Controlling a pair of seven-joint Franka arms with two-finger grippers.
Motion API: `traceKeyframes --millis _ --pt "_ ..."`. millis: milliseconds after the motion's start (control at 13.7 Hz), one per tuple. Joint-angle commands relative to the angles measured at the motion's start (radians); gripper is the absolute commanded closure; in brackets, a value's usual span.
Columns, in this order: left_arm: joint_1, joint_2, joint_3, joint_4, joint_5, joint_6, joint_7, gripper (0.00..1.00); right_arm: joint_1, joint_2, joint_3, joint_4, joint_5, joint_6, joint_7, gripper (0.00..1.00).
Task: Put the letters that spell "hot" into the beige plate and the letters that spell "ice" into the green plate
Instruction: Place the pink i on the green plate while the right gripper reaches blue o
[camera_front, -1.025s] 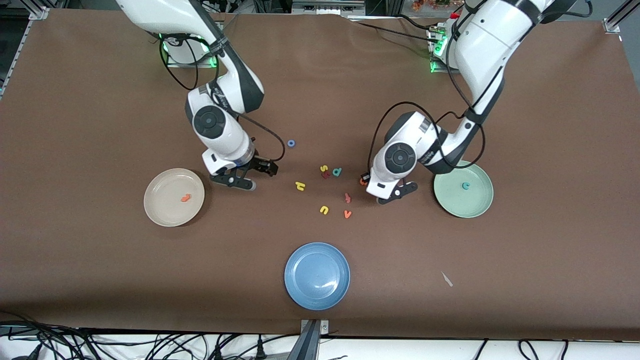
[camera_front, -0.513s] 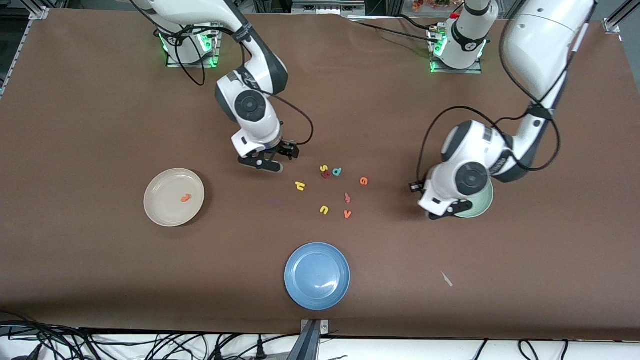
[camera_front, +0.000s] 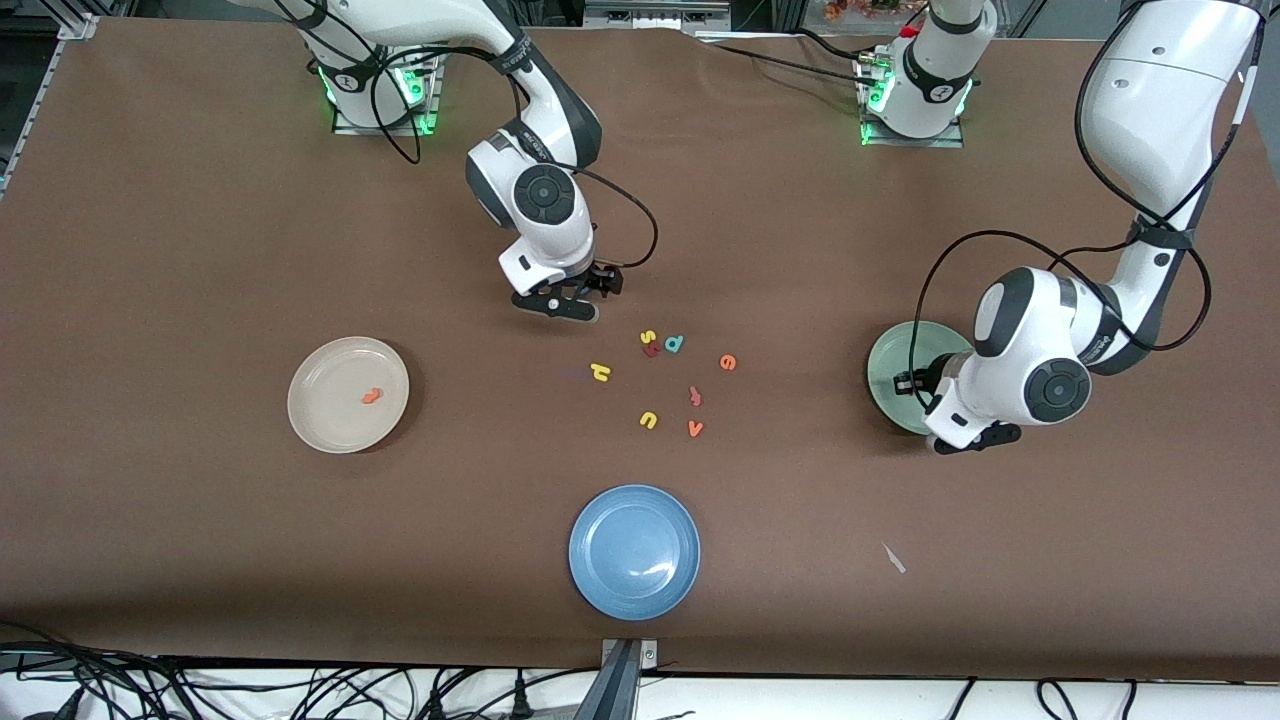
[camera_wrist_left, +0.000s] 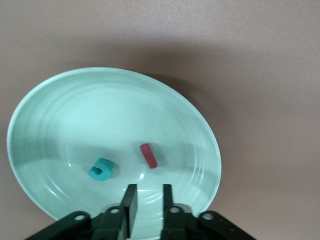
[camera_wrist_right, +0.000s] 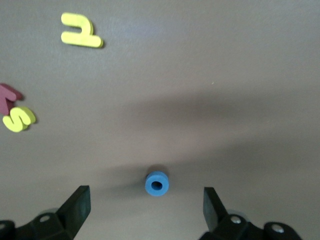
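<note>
Small blue ring-shaped foam "o" (camera_wrist_right: 157, 183) seen flat on table, directly beneath right gripper (camera_wrist_right: 146, 210), centred between wide-spread jaws. Left gripper (camera_wrist_left: 146, 205) held over pale mint-green round plate (camera_wrist_left: 60, 115), fingers slightly parted, nothing gripped.

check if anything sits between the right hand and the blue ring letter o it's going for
Nothing visible does. The right hand hangs open right over the small blue foam ring "o", which lies alone on bare brown table. The yellow foam "h" and yellow "s" lie well clear of it.
</note>
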Motion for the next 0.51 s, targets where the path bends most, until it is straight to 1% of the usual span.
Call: traceKeyframes --millis 0,146,293,366,439 --pt "-0.016 -0.013 -0.017 0.008 0.001 -0.009 -0.002 0.0 0.0 -0.012 0.015 -0.081 -0.022 0.106 0.026 0.0" --pt "-0.025 -0.02 -0.069 0.012 -0.003 -0.009 -0.022 0.0 -0.005 -0.01 0.023 -0.109 -0.039 0.14 0.026 0.0" --pt "-0.033 -0.014 -0.141 0.017 -0.001 -0.004 -0.132 0.0 -0.009 -0.009 0.026 -0.127 -0.043 0.165 0.026 0.01" --pt "-0.057 -0.011 -0.151 0.02 -0.001 0.005 -0.189 0.0 -0.008 -0.003 0.026 -0.129 -0.046 0.165 0.026 0.01" --pt "-0.103 -0.005 -0.151 0.041 -0.003 0.011 -0.22 0.0 -0.009 0.0 0.028 -0.129 -0.046 0.165 0.026 0.02"
